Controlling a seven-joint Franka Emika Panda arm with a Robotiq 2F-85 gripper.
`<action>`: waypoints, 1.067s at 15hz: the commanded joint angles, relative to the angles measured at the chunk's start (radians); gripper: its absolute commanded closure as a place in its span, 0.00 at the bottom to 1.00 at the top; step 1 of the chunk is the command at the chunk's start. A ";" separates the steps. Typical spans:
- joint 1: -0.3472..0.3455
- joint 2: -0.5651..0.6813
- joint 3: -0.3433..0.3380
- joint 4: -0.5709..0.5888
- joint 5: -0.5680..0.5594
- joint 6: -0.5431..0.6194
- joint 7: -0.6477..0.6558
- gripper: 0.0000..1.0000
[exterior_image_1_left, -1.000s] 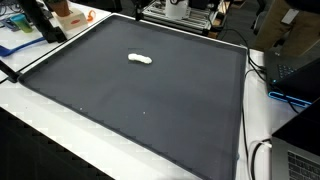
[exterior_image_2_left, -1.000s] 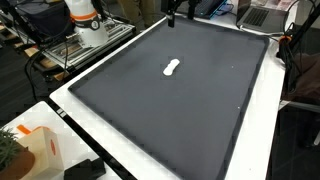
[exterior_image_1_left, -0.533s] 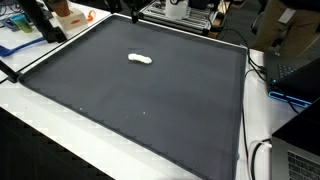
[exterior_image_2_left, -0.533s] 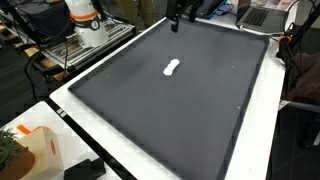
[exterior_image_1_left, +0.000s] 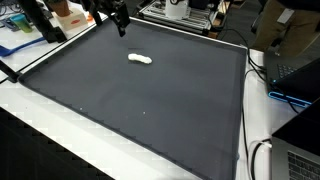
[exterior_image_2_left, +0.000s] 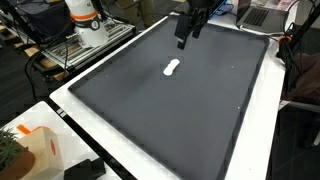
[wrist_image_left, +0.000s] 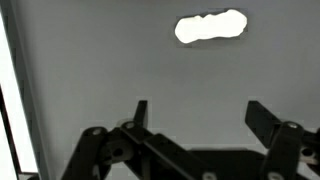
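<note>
A small white lumpy object (exterior_image_1_left: 140, 58) (exterior_image_2_left: 172, 68) lies on a large dark mat (exterior_image_1_left: 140, 100) (exterior_image_2_left: 180, 110). My gripper (exterior_image_1_left: 121, 27) (exterior_image_2_left: 183, 40) hangs above the mat's far part, a short way from the white object and apart from it. In the wrist view the white object (wrist_image_left: 211, 27) shows near the top, and my gripper (wrist_image_left: 199, 115) stands open below it with only bare mat between the fingers (wrist_image_left: 141, 113).
The mat lies on a white table (exterior_image_2_left: 90, 135). An orange-and-white box (exterior_image_2_left: 40, 150) and a black item (exterior_image_2_left: 85, 170) sit at one table corner. A laptop (exterior_image_1_left: 295, 150), cables and cluttered equipment (exterior_image_1_left: 185, 12) ring the table.
The arm has swung in over the mat from its far edge and come down nearer the white object. The jaws stay open. The white object has not moved.
</note>
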 joint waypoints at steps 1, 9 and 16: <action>-0.081 -0.084 0.039 0.100 0.030 -0.056 -0.023 0.00; -0.152 -0.158 0.052 0.192 0.088 -0.044 0.049 0.00; -0.177 -0.190 0.053 0.227 0.075 -0.113 0.058 0.00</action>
